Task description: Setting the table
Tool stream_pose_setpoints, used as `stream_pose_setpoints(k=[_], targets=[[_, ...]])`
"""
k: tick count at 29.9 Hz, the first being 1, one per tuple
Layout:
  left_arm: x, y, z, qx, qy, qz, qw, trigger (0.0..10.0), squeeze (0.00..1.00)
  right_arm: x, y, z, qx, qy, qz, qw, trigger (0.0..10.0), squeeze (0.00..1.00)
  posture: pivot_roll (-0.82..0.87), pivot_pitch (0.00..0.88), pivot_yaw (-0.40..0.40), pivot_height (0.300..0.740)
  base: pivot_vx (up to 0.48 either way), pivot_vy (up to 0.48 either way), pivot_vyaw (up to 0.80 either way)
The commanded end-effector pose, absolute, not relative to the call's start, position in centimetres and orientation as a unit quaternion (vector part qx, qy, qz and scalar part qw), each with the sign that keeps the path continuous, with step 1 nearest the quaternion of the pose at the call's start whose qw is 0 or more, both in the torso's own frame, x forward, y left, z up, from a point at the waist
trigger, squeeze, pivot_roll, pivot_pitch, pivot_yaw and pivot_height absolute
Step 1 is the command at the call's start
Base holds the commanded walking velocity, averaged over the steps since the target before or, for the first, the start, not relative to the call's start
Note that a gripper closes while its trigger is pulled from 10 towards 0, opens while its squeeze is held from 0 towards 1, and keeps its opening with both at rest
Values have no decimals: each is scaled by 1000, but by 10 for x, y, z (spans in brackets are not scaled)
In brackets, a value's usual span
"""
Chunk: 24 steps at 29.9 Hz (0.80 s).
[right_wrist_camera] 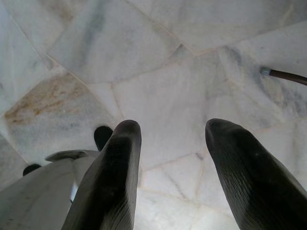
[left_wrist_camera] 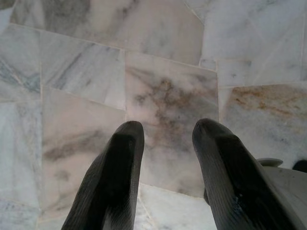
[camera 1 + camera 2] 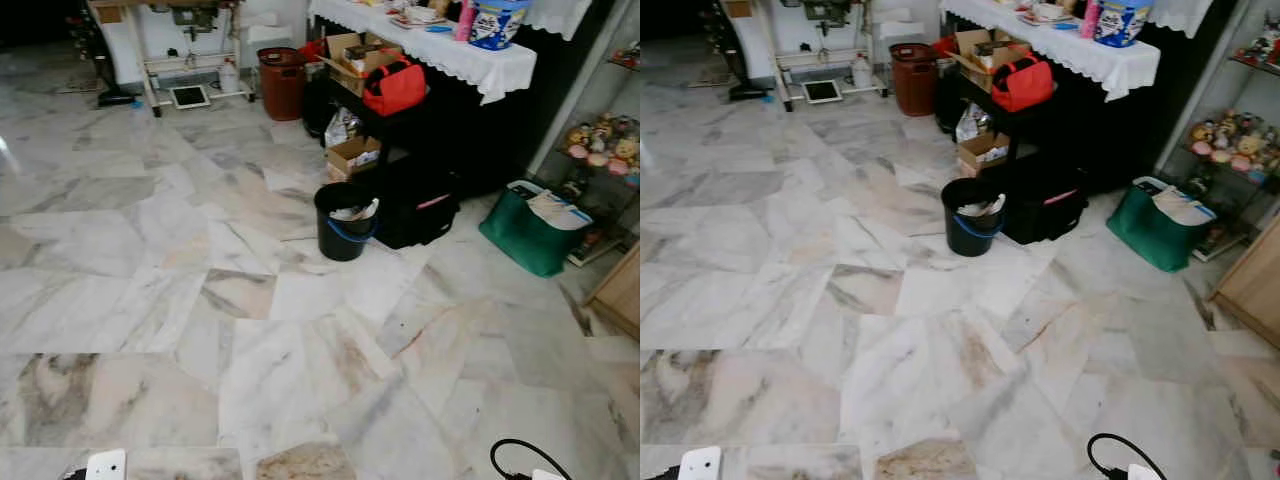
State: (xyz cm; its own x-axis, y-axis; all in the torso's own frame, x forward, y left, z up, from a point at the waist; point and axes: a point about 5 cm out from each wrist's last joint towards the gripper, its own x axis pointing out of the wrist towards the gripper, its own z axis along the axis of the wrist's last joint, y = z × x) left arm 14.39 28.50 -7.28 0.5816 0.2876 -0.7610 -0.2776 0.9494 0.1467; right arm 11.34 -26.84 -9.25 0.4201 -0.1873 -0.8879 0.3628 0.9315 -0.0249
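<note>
— What containers sit on the marble floor (image 3: 200,330), and what do they hold?

— A black bucket (image 3: 343,222) stands in the middle distance, right of centre, with crumpled pale stuff inside, possibly paper or plastic, though the view is too coarse to be sure. Just right of it, touching or nearly so, is a black bag (image 3: 415,205). Farther right, well apart, a green tote bag (image 3: 528,232) holds folded papers at its mouth. Beyond the bucket a small open cardboard box (image 3: 352,154) sits on the floor, and above it another open box (image 3: 352,52) with a red bag (image 3: 394,87) leaning beside it. A brown bin (image 3: 281,83) stands far off, left of those.

— And the table to be set?

— The table (image 3: 470,62) is at the back, right of centre, draped in a white lace-edged cloth. On it are a blue and white tub (image 3: 496,22), a pink bottle (image 3: 465,20) just left of it, and a plate (image 3: 418,17) farther left.

— How are the arms held?

— Both hang down, pointed at the floor. The left tool (image 2: 165,136) has its two black fingers spread with bare marble between them, grasping nothing. The right tool (image 1: 172,136) is likewise parted and empty, above pale tiles, with a thin dark cable (image 1: 285,75) lying off to one side.
</note>
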Motion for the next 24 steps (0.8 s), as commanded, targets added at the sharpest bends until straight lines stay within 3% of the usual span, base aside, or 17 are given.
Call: stream_pose_setpoints(k=[1, 22, 24], targets=[[147, 284, -71, 6, 420, 157, 894, 10000, 0, 114, -272, -91, 88, 505, -171, 842, 10000, 0, 97, 0, -27, 740, 0, -390, -575], [153, 275, -71, 3, 402, 152, 903, 10000, 0, 116, -278, -88, 86, 504, -176, 841, 10000, 0, 94, 0, -49, 740, 0, 0, -571], [154, 276, -70, 15, 400, 152, 904, 10000, 0, 116, -278, -88, 86, 503, -176, 842, 10000, 0, 94, 0, -49, 740, 0, -480, -569]])
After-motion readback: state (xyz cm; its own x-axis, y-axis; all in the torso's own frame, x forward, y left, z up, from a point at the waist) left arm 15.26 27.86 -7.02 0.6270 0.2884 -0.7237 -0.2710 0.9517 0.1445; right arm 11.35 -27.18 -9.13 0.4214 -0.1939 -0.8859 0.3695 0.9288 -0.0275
